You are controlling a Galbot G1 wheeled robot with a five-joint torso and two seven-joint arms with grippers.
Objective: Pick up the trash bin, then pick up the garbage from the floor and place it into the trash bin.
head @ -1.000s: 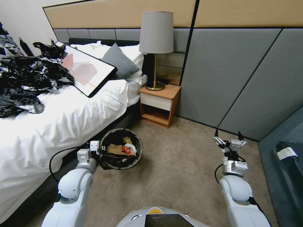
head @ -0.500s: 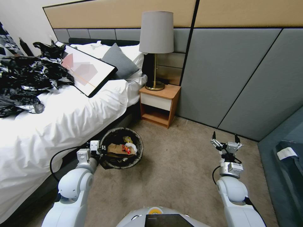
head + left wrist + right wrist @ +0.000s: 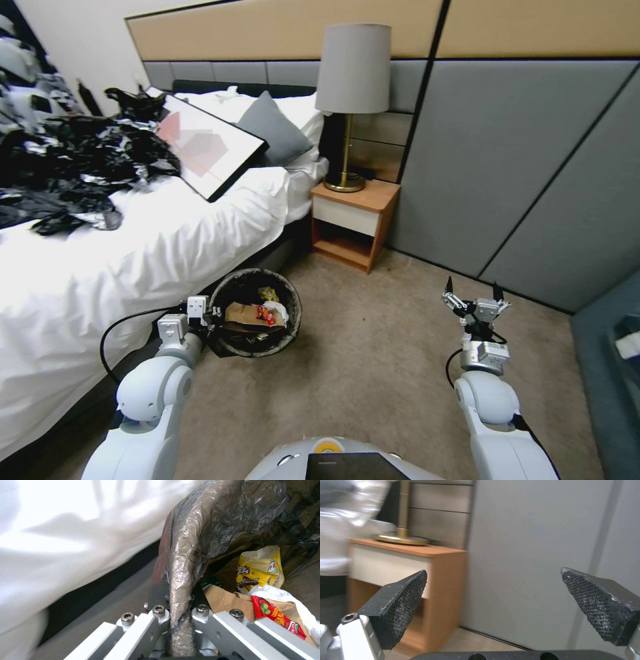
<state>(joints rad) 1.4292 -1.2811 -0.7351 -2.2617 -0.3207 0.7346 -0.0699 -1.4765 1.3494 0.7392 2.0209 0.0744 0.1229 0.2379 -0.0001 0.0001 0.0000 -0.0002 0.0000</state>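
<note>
Two grippers observed. Left gripper [image 3: 212, 319] clamped on near rim of trash bin [image 3: 291, 328], fingers [image 3: 159, 620] pinching liner-wrapped edge [image 3: 181, 580] from both sides. Bin sits beside bed [image 3: 133, 253], over carpet [image 3: 373, 373]. Garbage inside bin: brown scrap [image 3: 243, 315], red wrapper [image 3: 266, 315], yellow snack wrapper [image 3: 258, 567], white tissue [image 3: 279, 311]. Nightstand [image 3: 353, 223] with lamp [image 3: 352, 100] further right. Right gripper [image 3: 471, 295] held above bare carpet, well apart from bin, pads [image 3: 403, 602] spread wide, nothing between them.
</note>
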